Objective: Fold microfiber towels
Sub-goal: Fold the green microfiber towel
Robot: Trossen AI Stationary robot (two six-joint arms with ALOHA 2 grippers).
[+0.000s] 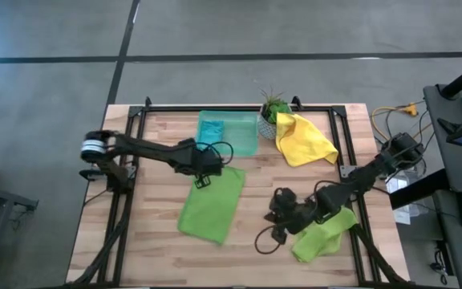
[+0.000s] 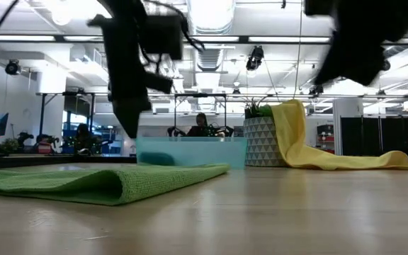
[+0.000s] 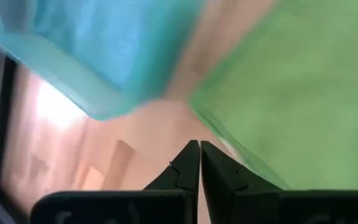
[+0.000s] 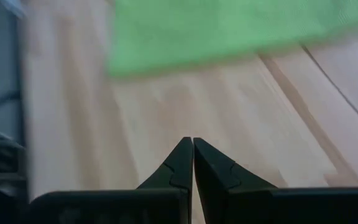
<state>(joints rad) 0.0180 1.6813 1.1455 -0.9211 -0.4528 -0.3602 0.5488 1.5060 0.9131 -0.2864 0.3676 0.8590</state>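
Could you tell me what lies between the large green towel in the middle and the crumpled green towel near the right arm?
In the high view, the shut right gripper and bare wooden table separate the large green towel from the crumpled one.

The table is pale wood planks edged by a black metal frame, standing on a grey concrete floor crossed by dark seams. To the right stands a dark desk with cables and a keyboard. From the low view, the room beyond is a large open workshop: white ceiling with long light strips, ducting and hanging fixtures, black shelving frames, and what look like seated people far back.
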